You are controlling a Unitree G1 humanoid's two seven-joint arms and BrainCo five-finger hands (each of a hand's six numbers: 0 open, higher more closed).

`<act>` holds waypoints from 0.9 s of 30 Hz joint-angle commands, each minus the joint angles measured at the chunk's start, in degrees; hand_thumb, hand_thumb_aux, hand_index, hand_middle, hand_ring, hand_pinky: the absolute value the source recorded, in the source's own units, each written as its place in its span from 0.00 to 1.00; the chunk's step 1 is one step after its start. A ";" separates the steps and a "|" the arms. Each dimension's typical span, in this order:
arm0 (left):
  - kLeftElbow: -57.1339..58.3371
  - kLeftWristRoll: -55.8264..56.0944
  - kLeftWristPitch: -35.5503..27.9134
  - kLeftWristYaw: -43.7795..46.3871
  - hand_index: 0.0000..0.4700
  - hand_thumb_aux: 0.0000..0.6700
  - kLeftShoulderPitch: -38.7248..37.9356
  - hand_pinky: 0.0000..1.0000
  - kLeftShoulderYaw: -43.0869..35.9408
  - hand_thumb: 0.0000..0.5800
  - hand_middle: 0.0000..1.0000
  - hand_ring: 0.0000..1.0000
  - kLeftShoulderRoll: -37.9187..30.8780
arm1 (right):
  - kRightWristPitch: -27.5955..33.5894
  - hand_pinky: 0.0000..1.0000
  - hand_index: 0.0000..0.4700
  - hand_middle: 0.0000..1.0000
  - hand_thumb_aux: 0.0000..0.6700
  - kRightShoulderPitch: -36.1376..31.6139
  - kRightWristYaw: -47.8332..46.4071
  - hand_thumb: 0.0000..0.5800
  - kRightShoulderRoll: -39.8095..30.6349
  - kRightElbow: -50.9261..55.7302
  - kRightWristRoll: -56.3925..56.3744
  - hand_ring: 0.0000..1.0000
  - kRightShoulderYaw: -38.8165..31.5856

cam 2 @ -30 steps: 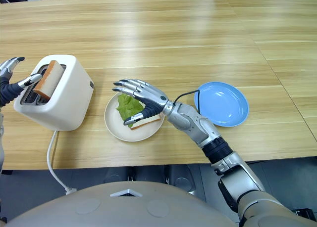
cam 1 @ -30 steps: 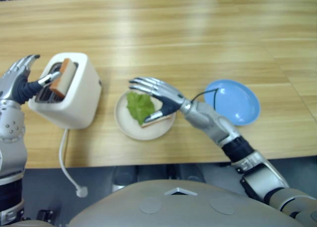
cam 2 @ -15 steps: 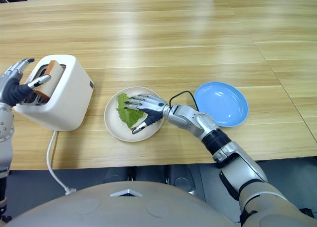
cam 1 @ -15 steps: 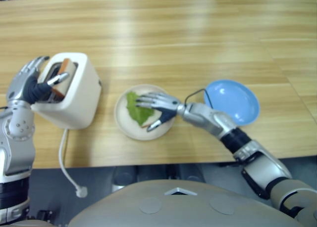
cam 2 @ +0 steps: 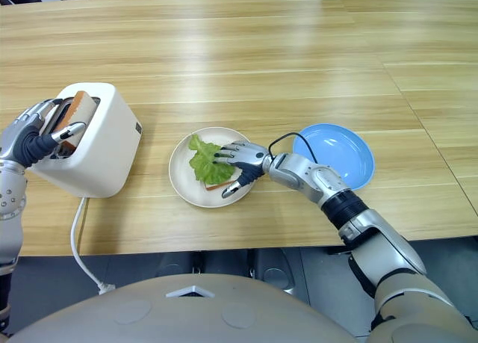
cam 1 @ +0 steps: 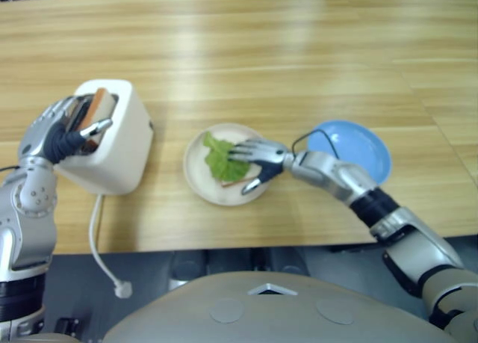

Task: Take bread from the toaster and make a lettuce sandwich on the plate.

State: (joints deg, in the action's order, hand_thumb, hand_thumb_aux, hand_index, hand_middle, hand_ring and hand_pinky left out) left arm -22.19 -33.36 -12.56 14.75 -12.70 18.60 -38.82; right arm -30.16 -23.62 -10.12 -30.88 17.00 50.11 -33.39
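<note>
A white toaster [cam 2: 101,145] stands at the left with a brown bread slice [cam 2: 75,107] sticking up from its slot. My left hand [cam 2: 30,139] is at the slot with its fingers spread on both sides of that slice. A cream plate [cam 2: 181,182] near the front middle holds another bread slice [cam 2: 217,184] with a green lettuce leaf [cam 2: 202,161] on top. Lying flat over the lettuce and bread is my right hand [cam 2: 243,160], its fingers spread and closed on nothing.
To the right of the cream plate sits a blue plate [cam 2: 337,158], close to my right forearm. The toaster's white cord [cam 2: 75,235] hangs over the table's front edge. A thin black cable [cam 2: 281,138] loops above my right wrist. The far half of the wooden table [cam 2: 246,51] is bare.
The cream plate with bread and lettuce has slid to the right under my right hand, which came down flat onto it. My left hand has moved only slightly at the slice in the toaster.
</note>
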 commanded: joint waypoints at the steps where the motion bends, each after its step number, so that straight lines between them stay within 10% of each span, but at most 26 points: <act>1: 0.74 -1.16 -0.49 0.18 0.00 0.00 -0.23 0.00 -0.38 0.00 0.00 0.00 -0.59 | -1.70 0.00 0.00 0.00 0.00 2.53 3.72 0.00 3.16 -3.92 -10.94 0.00 6.52; 8: 2.23 -2.19 -0.56 0.17 0.00 0.00 -0.03 0.00 -1.60 0.00 0.00 0.00 -0.53 | -6.88 0.00 0.00 0.00 0.00 15.02 3.58 0.00 14.75 -1.41 -43.27 0.00 18.51; 23: 5.11 -10.68 -4.18 -1.55 0.00 0.00 0.69 0.00 -3.08 0.00 0.00 0.00 -2.28 | -9.61 0.00 0.00 0.00 0.00 25.24 2.24 0.00 21.28 -6.53 -55.76 0.00 28.56; 25: 5.07 -11.11 -4.20 -1.68 0.33 0.34 1.12 0.00 -3.31 0.56 0.00 0.00 -2.24 | -9.16 0.00 0.00 0.00 0.00 25.86 1.93 0.00 21.61 -6.30 -56.04 0.00 29.01; 26: 5.20 -11.34 -4.18 -1.71 0.33 0.34 1.29 0.00 -3.41 0.56 0.00 0.00 -2.35 | -8.80 0.00 0.00 0.00 0.00 26.12 1.77 0.00 21.90 -6.25 -56.42 0.00 29.23; 27: 5.34 -11.48 -4.12 -1.66 0.55 0.56 1.45 0.00 -3.51 0.80 0.00 0.00 -2.46 | -8.42 0.00 0.00 0.00 0.00 26.40 1.55 0.00 22.19 -6.32 -56.96 0.00 29.49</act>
State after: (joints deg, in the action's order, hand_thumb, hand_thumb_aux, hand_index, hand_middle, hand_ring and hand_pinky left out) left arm -17.73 -43.79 -16.24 12.93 -11.50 16.00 -40.29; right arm -40.06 2.21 -8.00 -9.15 10.60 -5.20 -4.73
